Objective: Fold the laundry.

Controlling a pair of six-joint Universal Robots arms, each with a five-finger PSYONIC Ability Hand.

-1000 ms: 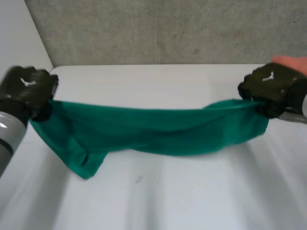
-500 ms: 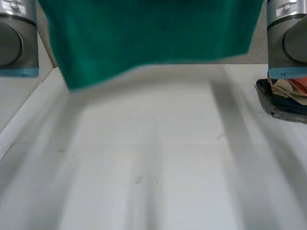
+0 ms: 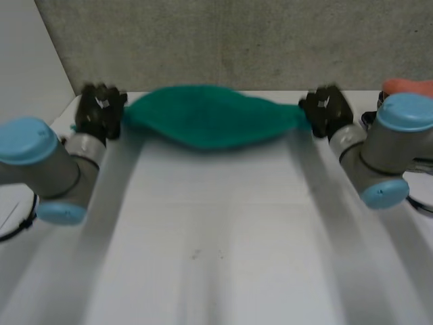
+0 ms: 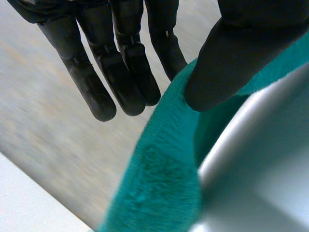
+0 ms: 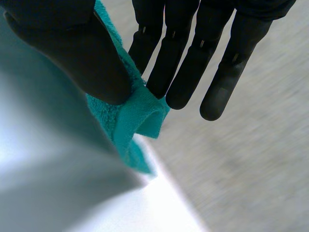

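Spanning the far part of the flat white table (image 3: 216, 237): one green terry cloth (image 3: 210, 125), drawn out lengthwise between the two hands, widest at its middle. Black left hand (image 3: 100, 112): pinching one end of the cloth between thumb and straight fingers (image 4: 128, 72). Black right hand (image 3: 326, 112): pinching the opposite end, at a folded corner, between thumb and straight fingers (image 5: 193, 63).

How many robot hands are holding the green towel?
2. The left hand pinches the green towel at one end; the right hand pinches its other end.
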